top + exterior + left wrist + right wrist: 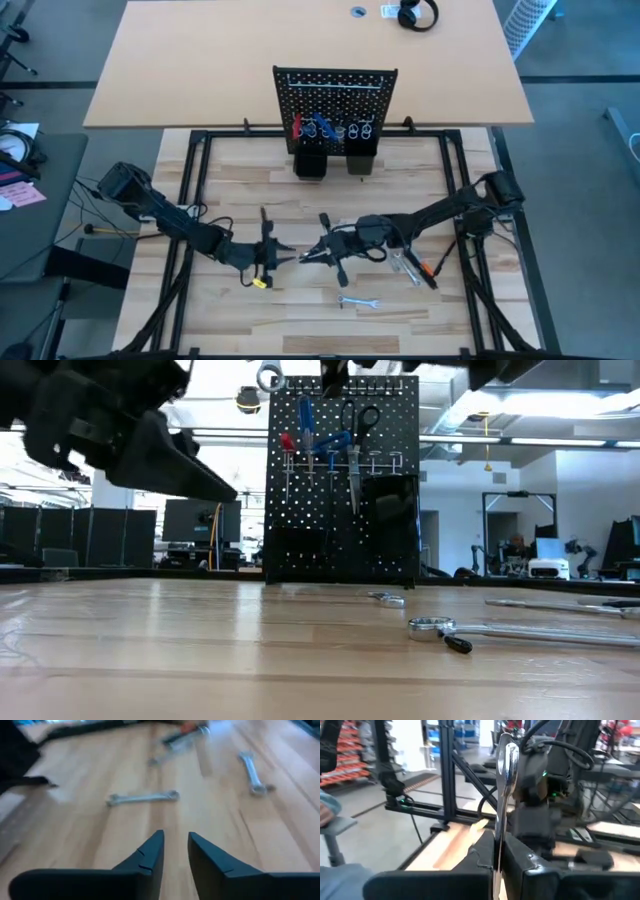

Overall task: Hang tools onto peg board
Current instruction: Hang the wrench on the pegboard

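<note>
My right gripper [312, 257] [498, 855] hangs over the table's middle, shut on a silver wrench [506, 765]. The wrench's ring end [268, 376] shows high in the low view. Just left of it, my left gripper [283, 256] [175, 845] is open with nothing between its fingers. The peg board [335, 105] [345, 480] stands upright at the table's far edge. Red- and blue-handled tools [305, 435] and black scissors [360, 430] hang on its hooks. Other tools lie flat on the table: a wrench [358, 301] and a cluster with an orange-and-black tool [428, 270]. My right gripper pinches the wrench's flat shank [500, 827] between its two fingers. The fingers come level from the table's right side. The wrench rises out beyond the fingertips, its head end [508, 752] free, lifted clear of the table.
Two black cups [335, 162] sit at the peg board's base. Loose wrenches [142, 797] [251, 772] lie on the wood to the right of my left gripper. A black frame [190, 200] borders the table; a larger desk [200, 60] stands beyond.
</note>
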Robot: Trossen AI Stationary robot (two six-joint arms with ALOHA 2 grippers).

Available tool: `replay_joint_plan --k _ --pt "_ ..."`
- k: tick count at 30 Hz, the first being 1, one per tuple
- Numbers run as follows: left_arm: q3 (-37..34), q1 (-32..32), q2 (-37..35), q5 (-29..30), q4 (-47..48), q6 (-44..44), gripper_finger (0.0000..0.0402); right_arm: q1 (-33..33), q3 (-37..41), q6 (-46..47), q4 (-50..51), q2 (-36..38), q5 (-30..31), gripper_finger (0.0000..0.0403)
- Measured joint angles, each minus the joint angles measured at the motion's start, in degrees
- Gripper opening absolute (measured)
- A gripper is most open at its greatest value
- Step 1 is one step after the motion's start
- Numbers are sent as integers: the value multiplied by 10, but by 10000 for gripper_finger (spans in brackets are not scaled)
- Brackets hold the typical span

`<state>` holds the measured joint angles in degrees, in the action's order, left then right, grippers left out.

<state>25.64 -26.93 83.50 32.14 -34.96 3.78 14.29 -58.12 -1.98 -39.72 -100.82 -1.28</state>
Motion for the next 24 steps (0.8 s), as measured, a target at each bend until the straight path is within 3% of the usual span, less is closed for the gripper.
replay_joint_plan --k 5,8,13,19,24 --pt "-94 28 0 -26 -279 -8 109 8 11 -1 14 19 32 20" --pt "-102 47 0 -71 -363 -28 124 6 12 0 13 23 42 20" --pt "-50 75 0 -144 -303 -37 166 -2 12 4 13 23 63 20" --pt "22 88 0 -147 -194 -31 218 -2 12 4 17 23 106 20" --pt "53 91 0 -144 -150 -33 223 -2 12 4 18 23 107 20"
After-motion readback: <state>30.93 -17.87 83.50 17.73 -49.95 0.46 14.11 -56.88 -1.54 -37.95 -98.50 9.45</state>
